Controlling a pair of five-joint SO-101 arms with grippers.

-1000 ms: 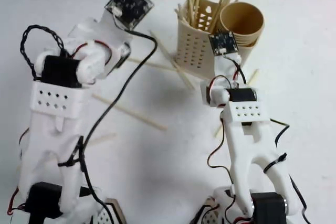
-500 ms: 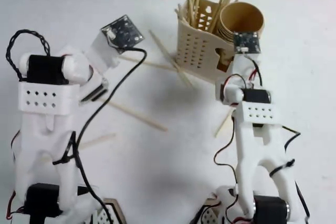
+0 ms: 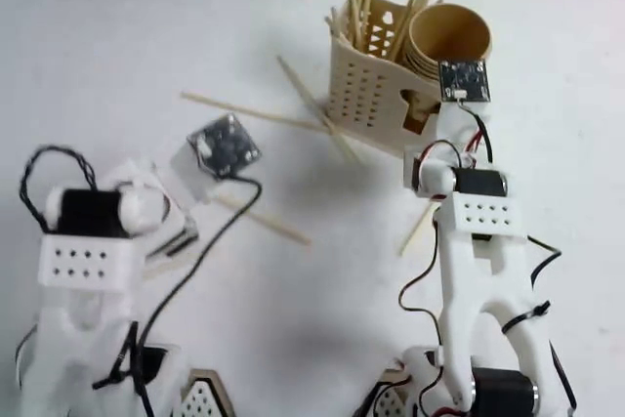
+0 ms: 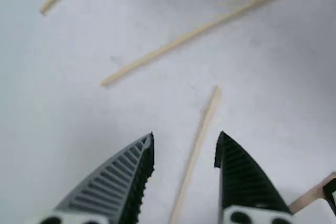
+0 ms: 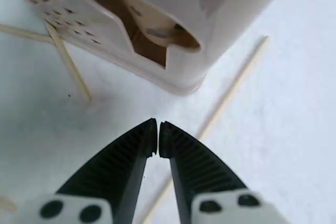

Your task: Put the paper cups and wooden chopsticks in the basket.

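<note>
A perforated cream basket (image 3: 366, 85) stands at the back with stacked paper cups (image 3: 451, 36) and several wooden chopsticks upright in it. Loose chopsticks lie on the white table: one long (image 3: 249, 111), one leaning on the basket (image 3: 317, 109), one in the middle (image 3: 262, 217). My left gripper (image 3: 176, 241) hangs low and open, and a chopstick (image 4: 202, 129) lies on the table between its fingers (image 4: 128, 177). My right gripper (image 5: 157, 129) is shut and empty, just in front of the basket (image 5: 173, 35), with a chopstick (image 5: 231, 93) beside it.
Another chopstick (image 3: 418, 227) lies by the right arm (image 3: 474, 212). Black cables loop off both arms. Two more sticks (image 4: 194, 32) lie farther out from the left gripper (image 4: 184, 148). Bare table stretches to the left of the basket.
The left arm has pulled back from near the basket toward the table's front left and lowered over a chopstick. The right arm shifted slightly right, then held still.
</note>
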